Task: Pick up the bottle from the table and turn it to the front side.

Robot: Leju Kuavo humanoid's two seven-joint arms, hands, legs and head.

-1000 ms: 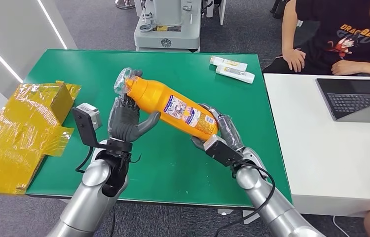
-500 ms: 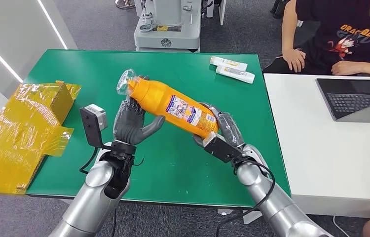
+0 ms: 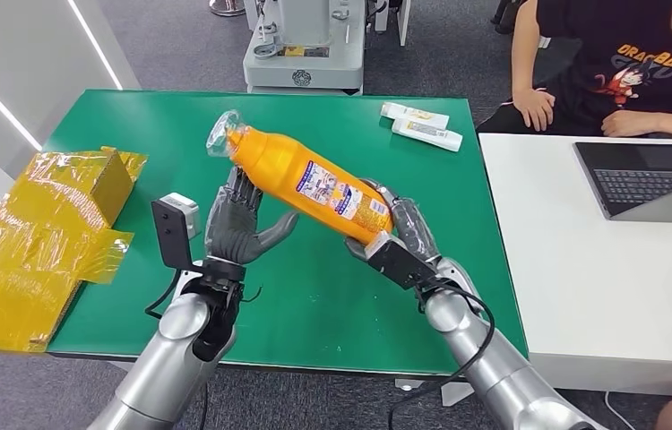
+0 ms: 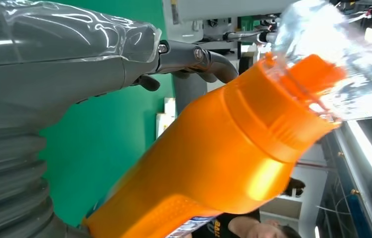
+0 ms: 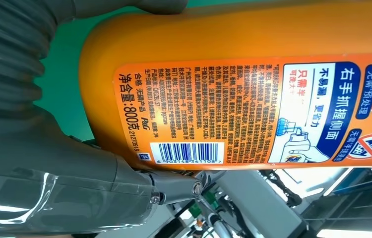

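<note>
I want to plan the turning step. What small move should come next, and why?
Probably roll the orange plastic bottle further in the right hand, the open left hand steadying. The barcode label faces the right wrist camera, so that is likely the back.

A glossy orange plastic bottle (image 3: 313,187) is showing a blue, white and orange printed label with a black barcode, its cap end (image 4: 318,79) wearing clear crinkled film, while the dark grey right hand (image 3: 397,235) is holding its base and the dark grey left hand (image 3: 241,224) is standing beside it, both on silver arms. A flat green table (image 3: 135,121) is carrying a crumpled yellow film-wrapped box (image 3: 41,233) and two white tubes with yellow print (image 3: 422,125), and a person in a black T-shirt with an orange graphic (image 3: 624,58) is sitting by a white table (image 3: 583,269) with a grey laptop (image 3: 650,179).
</note>
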